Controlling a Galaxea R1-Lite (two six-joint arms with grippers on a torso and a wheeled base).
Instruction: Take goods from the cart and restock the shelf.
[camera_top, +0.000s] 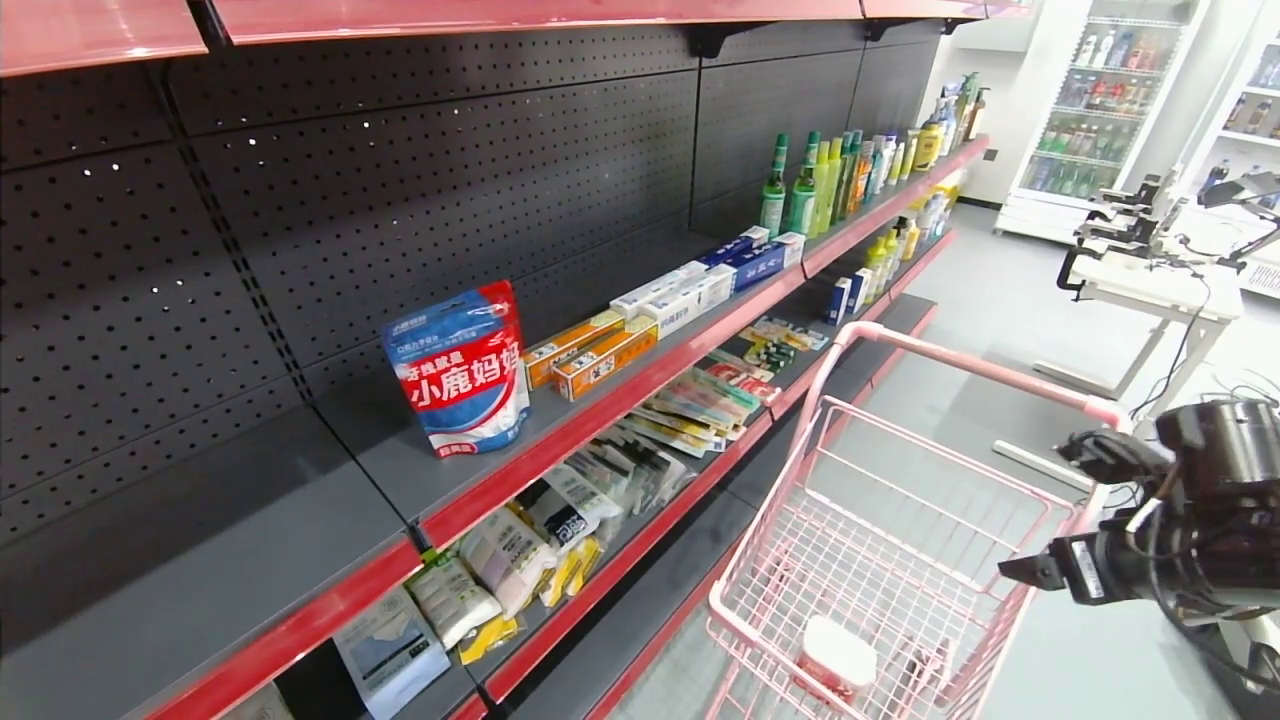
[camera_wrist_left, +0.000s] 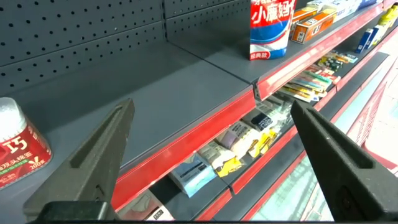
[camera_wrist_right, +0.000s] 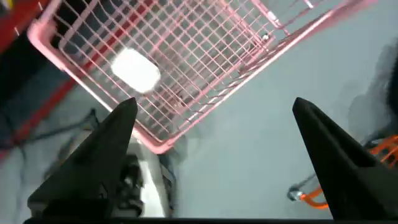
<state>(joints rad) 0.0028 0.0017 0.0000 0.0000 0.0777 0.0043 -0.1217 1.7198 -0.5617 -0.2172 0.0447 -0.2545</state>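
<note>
Left of the aisle — shelf (camera_top: 250, 520): grey tiers with red front edges. The near stretch of the tier that carries the pouch lies bare, and is judged the place to fill.
Cart (camera_top: 980, 370): pink wire basket, standing just beside the shelf's lower tiers. Its walls are the obstacle, so the descent should go straight down through the open top, well inside the rim.
Lower-tier packets (camera_top: 560, 520): crowded beneath the bare stretch. A carried item should pass above the red edge, clear of these.
Pouch (camera_top: 462, 370): blue and red, upright on the tier, beside orange boxes (camera_top: 590, 355). Leave room so that it is not toppled.
White pack (camera_top: 838, 655): the task's item, lying on the cart floor near the cart's near end. Judged next for picking, gripped across its narrower side.
Right gripper (camera_wrist_right: 214, 106): released, fingers spread wide, holding nothing. It sits high beside the cart's rim, not yet over the white pack, and should be centred before lowering.
Left gripper (camera_wrist_left: 211, 104): released and empty, over the bare stretch. A red-labelled container (camera_wrist_left: 15, 149) stands close by on the same tier.
</note>
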